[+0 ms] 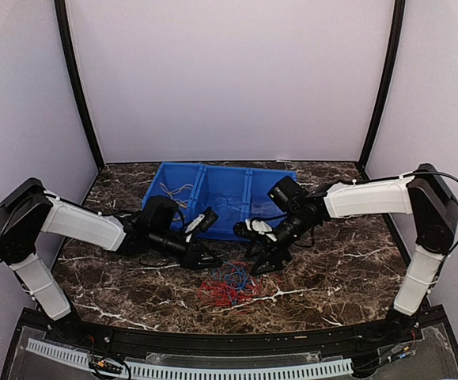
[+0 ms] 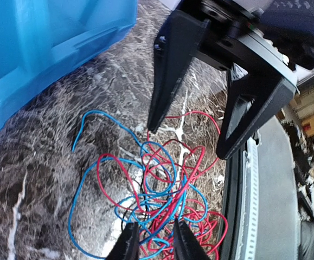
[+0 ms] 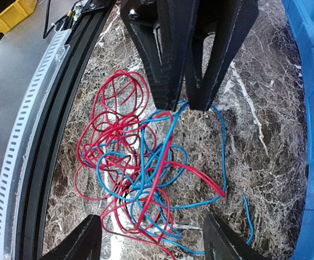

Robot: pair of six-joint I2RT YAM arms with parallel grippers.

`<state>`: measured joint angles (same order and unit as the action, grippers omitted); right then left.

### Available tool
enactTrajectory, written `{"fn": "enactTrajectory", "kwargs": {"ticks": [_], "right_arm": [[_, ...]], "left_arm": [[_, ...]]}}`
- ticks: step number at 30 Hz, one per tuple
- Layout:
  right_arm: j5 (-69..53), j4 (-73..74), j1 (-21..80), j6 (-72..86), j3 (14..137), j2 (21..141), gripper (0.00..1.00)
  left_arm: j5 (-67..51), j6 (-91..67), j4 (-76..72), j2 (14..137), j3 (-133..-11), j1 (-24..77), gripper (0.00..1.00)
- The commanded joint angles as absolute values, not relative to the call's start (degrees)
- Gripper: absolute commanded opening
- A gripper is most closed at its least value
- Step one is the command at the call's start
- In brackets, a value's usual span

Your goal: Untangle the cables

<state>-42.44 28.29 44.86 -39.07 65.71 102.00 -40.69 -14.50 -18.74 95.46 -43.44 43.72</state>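
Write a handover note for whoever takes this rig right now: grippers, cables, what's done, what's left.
Grippers: the left gripper has its fingers nearly together around blue and red strands at the pile's edge; a firm grip is not confirmed. The right gripper is open, holding nothing, poised over the same pile.
Things: the cables lie in one red-and-blue tangle on the table, in front of the blue bin.
Done: nothing separated yet.
Left: secure a strand and pull the colours apart.
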Motion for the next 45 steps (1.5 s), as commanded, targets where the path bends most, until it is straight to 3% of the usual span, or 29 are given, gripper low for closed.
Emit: {"fn": "enactTrajectory", "kwargs": {"ticks": [1,6,16,26,30,32,35,37,39,45], "right_arm": [[-44.62,27.74,45.36,-37.65,67.54,102.31,0.65],[-44.85,24.81,45.44,-35.46,66.59,102.22,0.63],[-49.91,21.63,47.35,-31.49,68.12,108.04,0.63],[-52.89,21.68,48.0,-29.11,69.74,113.42,0.08],[-53.4,20.74,47.99,-28.05,68.89,113.74,0.0],[-53.0,20.86,47.99,-28.04,68.78,113.65,0.0],[-52.61,21.27,47.99,-28.37,68.65,113.57,0.0],[-52.41,21.43,47.99,-28.6,68.2,113.55,0.0],[-52.22,21.61,47.98,-28.89,67.97,113.58,0.0],[-52.62,22.78,47.98,-29.38,68.51,114.43,0.0]], "left_arm": [[-43.28,-13.86,-21.48,96.42,-45.17,44.32,0.19],[-43.17,-14.61,-21.73,95.45,-44.96,44.99,0.05],[-35.69,-21.96,-27.19,85.56,-39.4,45.47,0.0],[-26.9,-25.43,-24.84,69.22,-36.52,46.01,0.0],[-21.87,-24.93,-20.29,66.97,-35.89,46.05,0.0],[-19.51,-25.77,-19.35,67.69,-34.83,46.05,0.07],[-17.46,-27.9,-17.07,68.95,-33.97,46.05,0.27],[-17.45,-29.43,-18.29,68.65,-32.15,46.05,0.35],[-16.76,-30.18,-19.82,67.4,-28.77,46.05,0.41],[-18.37,-28.58,-24.34,66.04,-23.68,46.1,0.45]]}}
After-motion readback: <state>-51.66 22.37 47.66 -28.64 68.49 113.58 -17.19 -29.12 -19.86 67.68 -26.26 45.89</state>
